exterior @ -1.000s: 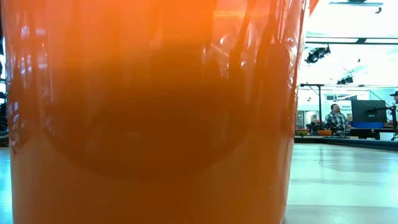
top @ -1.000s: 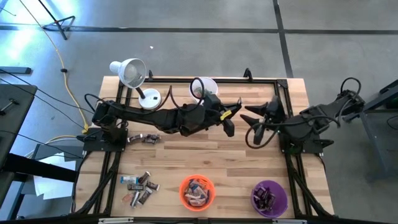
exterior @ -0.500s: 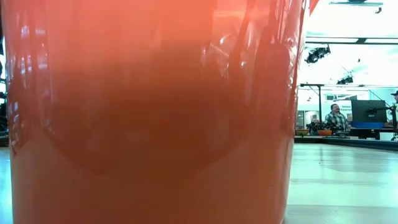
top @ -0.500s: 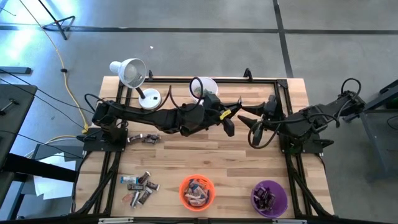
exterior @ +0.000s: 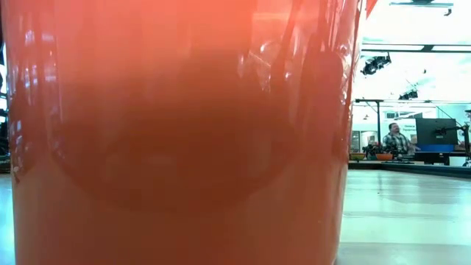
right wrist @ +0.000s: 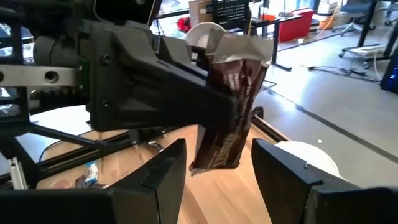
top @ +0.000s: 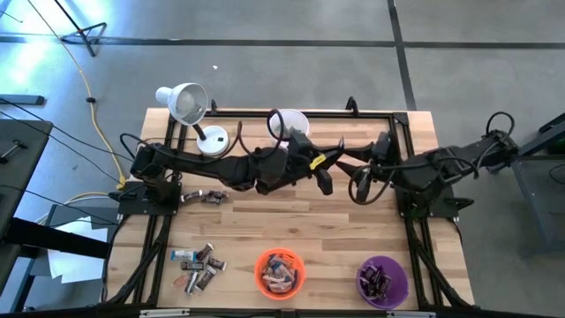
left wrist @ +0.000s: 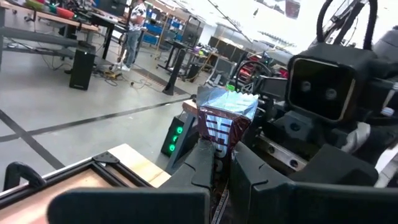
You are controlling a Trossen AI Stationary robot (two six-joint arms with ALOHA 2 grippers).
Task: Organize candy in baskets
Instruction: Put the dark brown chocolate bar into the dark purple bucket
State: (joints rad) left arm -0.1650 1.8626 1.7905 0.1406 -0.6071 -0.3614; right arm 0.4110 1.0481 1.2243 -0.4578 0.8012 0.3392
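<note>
We are pinching a brown candy bar [right wrist: 229, 118] in the closed left jaws [left wrist: 222, 148]; light, crinkly, slippery. Right jaws [right wrist: 214, 163], gaping empty, are bracketing its free end.

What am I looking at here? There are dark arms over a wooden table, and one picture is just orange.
These are two robot arms, each ending in a two-finger gripper. The overhead camera shows the whole table. The left gripper pinches a dark brown candy bar; the right gripper faces it with its fingers apart on either side of the bar, not touching it. Two pictures come from cameras on the arms' wrists, so each sees the bar up close. The orange picture comes from a table-level camera with the orange basket right against the lens. Near it stand a purple basket and, at the far edge, a white basket. Loose candy lies near the front left corner, and a white desk lamp stands at the back.
</note>
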